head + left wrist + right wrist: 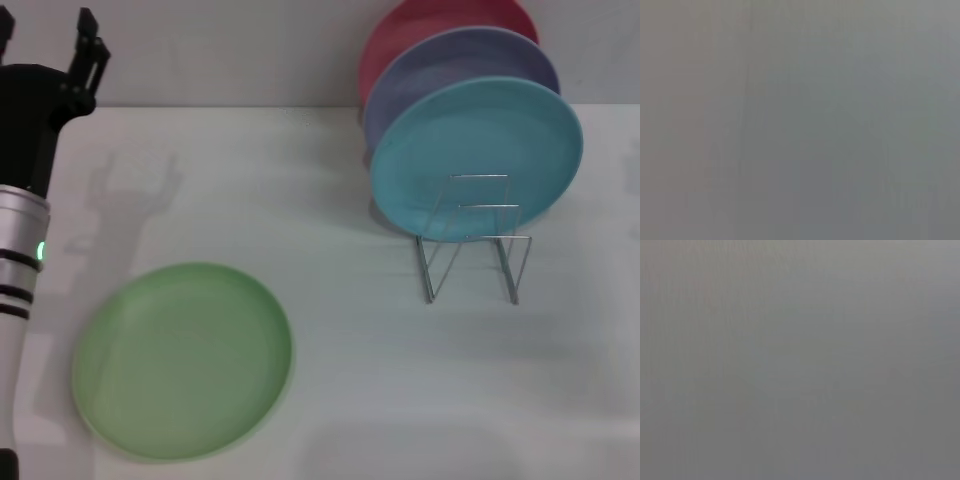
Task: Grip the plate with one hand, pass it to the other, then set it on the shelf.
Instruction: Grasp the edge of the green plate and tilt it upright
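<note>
The light green plate (183, 358) lies flat on the white table (400, 390) at the front left. The shelf, a thin silver wire rack (470, 262), stands at the back right, its front slots bare. My left gripper (90, 32) is raised at the far left, well behind the plate and apart from it, with its fingers open and empty. My right gripper is out of view. Both wrist views show only plain grey.
Three plates stand upright in the rack's rear slots: a turquoise-blue plate (478, 158) in front, a lavender plate (470, 60) behind it, and a red plate (430, 20) at the back. The left arm (20, 230) runs down the left edge.
</note>
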`<state>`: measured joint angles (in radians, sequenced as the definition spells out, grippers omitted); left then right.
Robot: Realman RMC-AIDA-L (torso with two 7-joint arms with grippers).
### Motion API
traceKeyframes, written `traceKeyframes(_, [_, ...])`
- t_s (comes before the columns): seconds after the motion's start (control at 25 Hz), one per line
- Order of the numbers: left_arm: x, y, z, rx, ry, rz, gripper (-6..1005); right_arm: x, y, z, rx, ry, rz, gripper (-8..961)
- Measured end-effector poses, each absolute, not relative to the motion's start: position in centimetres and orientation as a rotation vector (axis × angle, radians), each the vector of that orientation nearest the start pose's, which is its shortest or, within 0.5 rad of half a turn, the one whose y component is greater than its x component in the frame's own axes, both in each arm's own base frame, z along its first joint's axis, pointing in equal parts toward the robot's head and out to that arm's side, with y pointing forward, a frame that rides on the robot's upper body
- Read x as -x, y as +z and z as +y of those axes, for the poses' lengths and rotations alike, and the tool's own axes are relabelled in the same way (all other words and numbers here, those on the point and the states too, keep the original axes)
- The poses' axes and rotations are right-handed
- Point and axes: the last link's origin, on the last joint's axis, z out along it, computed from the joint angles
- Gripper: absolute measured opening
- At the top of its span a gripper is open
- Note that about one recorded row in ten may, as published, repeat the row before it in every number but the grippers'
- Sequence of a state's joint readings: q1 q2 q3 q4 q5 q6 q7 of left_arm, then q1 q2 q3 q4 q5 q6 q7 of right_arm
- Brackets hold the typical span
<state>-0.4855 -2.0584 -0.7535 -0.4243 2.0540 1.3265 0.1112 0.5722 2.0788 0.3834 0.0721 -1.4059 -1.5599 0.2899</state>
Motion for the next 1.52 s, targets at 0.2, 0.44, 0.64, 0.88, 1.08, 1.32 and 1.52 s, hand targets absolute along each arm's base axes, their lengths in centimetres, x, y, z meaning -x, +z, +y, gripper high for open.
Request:
traceKeyframes(0.2, [24.7, -0.6, 36.8, 1.495, -0.841, -0.398, 834, -30.0, 6.6, 34.5, 1.109, 1.076, 0.395, 582])
traceKeyframes(0.44, [24.0, -0.2, 38.4, 1.590, -0.671, -0.553, 834, -30.0, 6.5, 34.5, 1.109, 1.077, 0.396, 582])
traceKeyframes(0.64, [22.9, 1.0, 38.7, 1.645, -0.593, -0.654, 834, -29.9, 6.5, 34.6, 1.110, 1.081, 0.397, 582])
traceKeyframes(0.88, [22.4, 2.6, 38.9, 1.771, -0.533, -0.790, 834, -29.8, 6.4, 34.7, 1.110, 1.081, 0.395, 582])
traceKeyframes(1.08, [23.4, 3.4, 39.2, 1.850, -0.459, -0.922, 834, -29.7, 6.4, 34.7, 1.112, 1.081, 0.393, 582])
traceKeyframes(1.32, [24.7, 4.7, 39.4, 1.863, -0.356, -0.989, 833, -29.5, 6.5, 34.9, 1.114, 1.083, 0.389, 582])
traceKeyframes(1.52, [25.9, 5.6, 39.8, 1.813, -0.215, -0.941, 759, -29.3, 6.5, 35.2, 1.116, 1.088, 0.383, 582])
